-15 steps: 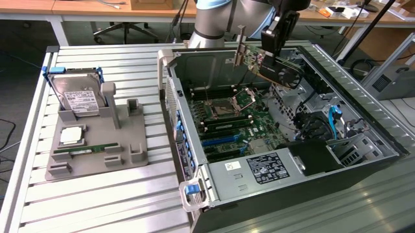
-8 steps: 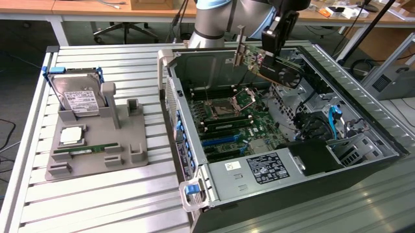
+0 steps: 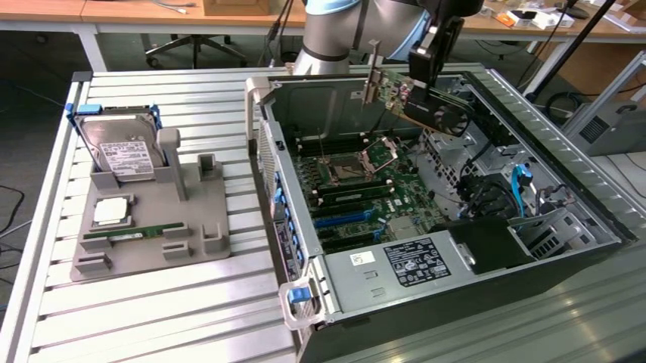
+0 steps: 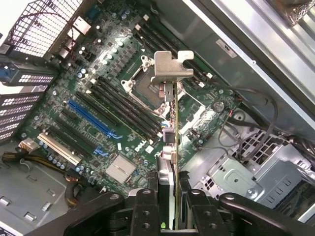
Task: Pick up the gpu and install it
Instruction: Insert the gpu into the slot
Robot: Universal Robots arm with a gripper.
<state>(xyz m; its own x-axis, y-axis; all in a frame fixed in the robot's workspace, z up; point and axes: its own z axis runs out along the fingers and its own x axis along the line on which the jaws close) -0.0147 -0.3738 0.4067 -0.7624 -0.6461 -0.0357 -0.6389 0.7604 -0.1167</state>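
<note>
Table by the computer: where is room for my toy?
Bare table slats lie between the grey holder and the near edge, and behind it too. Inside the computer case it is crowded, with the gpu held over it.

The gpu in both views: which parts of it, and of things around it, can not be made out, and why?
- Exterior view: the gpu has its far face turned away; the end effector covers its upper edge.
- Wrist view: the gpu is edge-on, both faces hidden; the fingers cover its near end.
- Exterior view: the hard drive has a label too small to read.
- Exterior view: the computer case is cut off by the lower edge.
</note>
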